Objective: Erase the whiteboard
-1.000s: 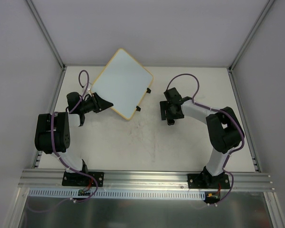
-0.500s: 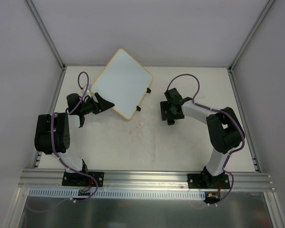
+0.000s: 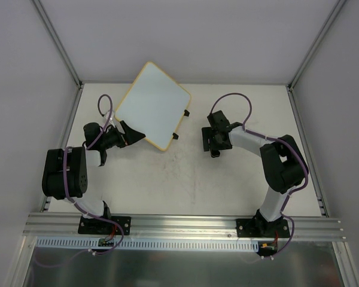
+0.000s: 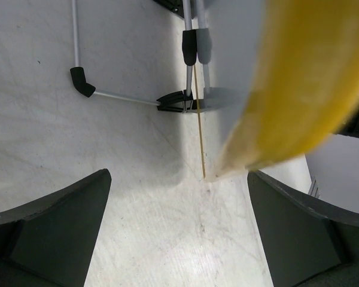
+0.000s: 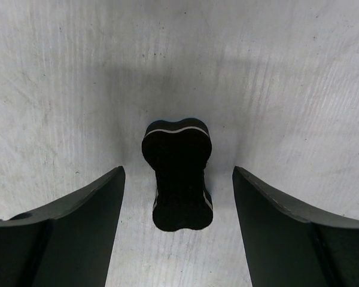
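Left arm (image 3: 64,173) has pulled back a little toward its base since a second ago, and the whiteboard (image 3: 152,104) has turned just a tiny bit. The right arm (image 3: 278,161) has not moved.

The big white table (image 3: 227,185) has grey walls (image 3: 24,72) on three sides and a metal rail (image 3: 185,224) along the near edge. The whiteboard is at the far left of the table, close to the back wall. It sits turned like a diamond and tipped up. Its white face looks clean. Two little black clips (image 3: 175,136) stick out on its right side.

The left gripper (image 4: 178,178) is at the board's lower left edge. Its two fingers are wide apart and hold nothing. In the left wrist view the yellow frame is blurry and very near, just above one finger (image 4: 299,233). I cannot tell if they touch.

The right gripper (image 5: 178,169) is well apart from the board, near the middle of the table. Its fingers are spread wide too. A small black block (image 5: 178,185) stands on the table between them, touching neither finger.
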